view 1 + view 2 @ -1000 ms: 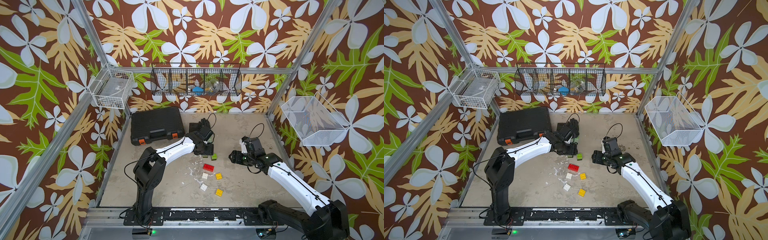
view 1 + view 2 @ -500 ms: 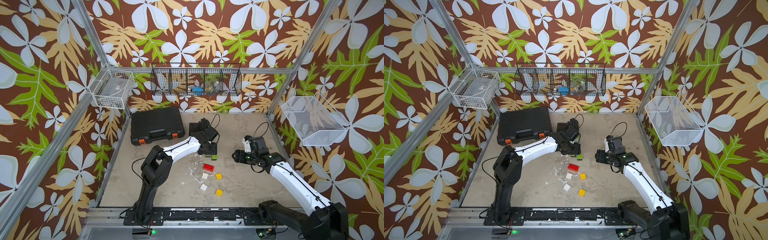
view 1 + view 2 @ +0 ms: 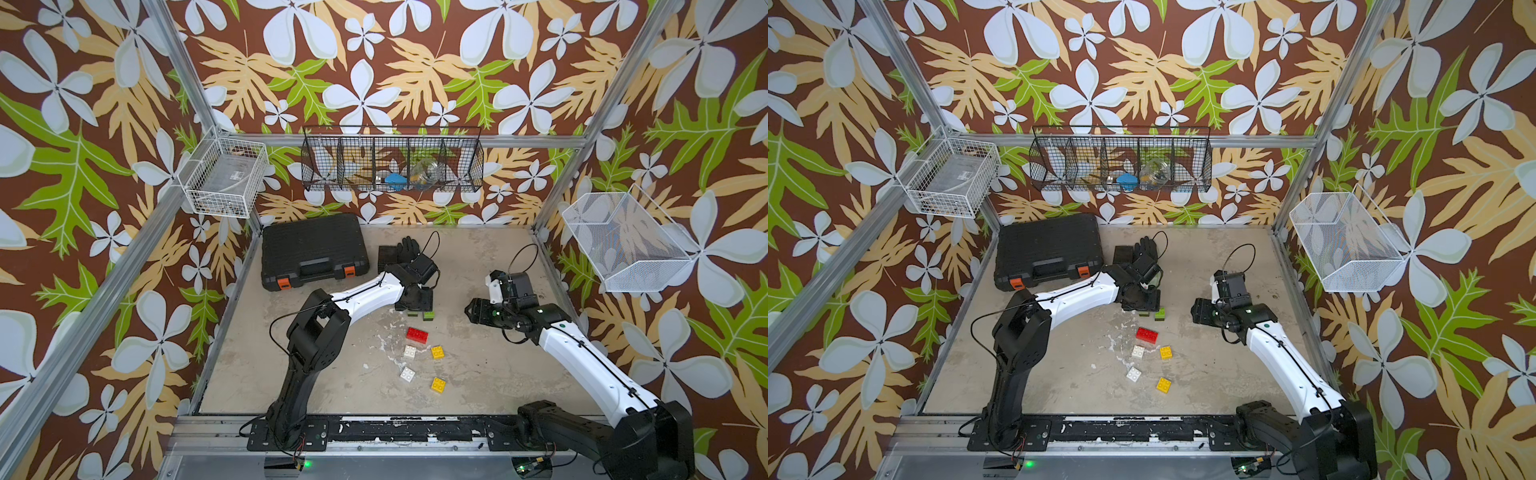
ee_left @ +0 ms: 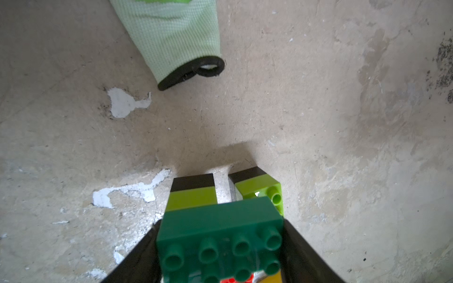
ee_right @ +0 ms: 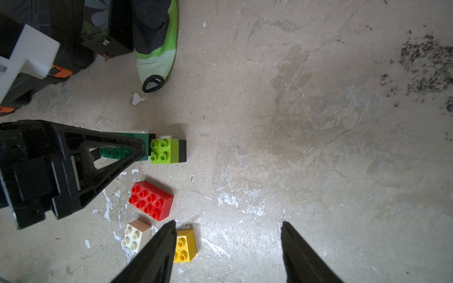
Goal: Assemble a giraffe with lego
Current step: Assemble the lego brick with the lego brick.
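Beside lime-black leg (image 4: 259,188), studded dark green brick (image 4: 220,227)

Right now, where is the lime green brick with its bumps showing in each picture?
A top view: the lime brick sits mid-table, just above the red brick.
A top view: same spot.
Left wrist: lower middle, beside the dark green brick.
Right wrist: left of centre, stacked on a black brick.
Shared landmark: the glove, seen in all four.
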Robot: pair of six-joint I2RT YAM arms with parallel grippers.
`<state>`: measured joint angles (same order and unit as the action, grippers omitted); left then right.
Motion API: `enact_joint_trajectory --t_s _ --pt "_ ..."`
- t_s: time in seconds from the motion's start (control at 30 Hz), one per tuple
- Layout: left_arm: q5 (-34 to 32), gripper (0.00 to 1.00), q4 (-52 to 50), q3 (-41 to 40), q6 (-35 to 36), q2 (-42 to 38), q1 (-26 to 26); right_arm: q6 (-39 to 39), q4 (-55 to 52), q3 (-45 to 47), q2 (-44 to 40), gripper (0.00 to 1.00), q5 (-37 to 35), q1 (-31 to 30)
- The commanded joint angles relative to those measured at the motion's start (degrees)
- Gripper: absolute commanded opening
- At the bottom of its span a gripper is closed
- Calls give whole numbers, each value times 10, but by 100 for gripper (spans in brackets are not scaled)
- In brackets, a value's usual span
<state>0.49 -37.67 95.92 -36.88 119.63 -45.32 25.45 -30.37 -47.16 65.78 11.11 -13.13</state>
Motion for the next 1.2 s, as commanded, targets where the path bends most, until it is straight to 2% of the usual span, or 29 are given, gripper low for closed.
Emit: enact_joint_trajectory --t_s 0.0,0.6,1.17 --pt "4 48 -6 7 6 3 -2 -5 4 1 -1 70 2 0" --pt "6 48 -33 38 13 33 -14 -8 8 4 -3 70 3 9" --pt "-7 49 -48 60 10 30 -14 -10 11 7 -2 70 8 13"
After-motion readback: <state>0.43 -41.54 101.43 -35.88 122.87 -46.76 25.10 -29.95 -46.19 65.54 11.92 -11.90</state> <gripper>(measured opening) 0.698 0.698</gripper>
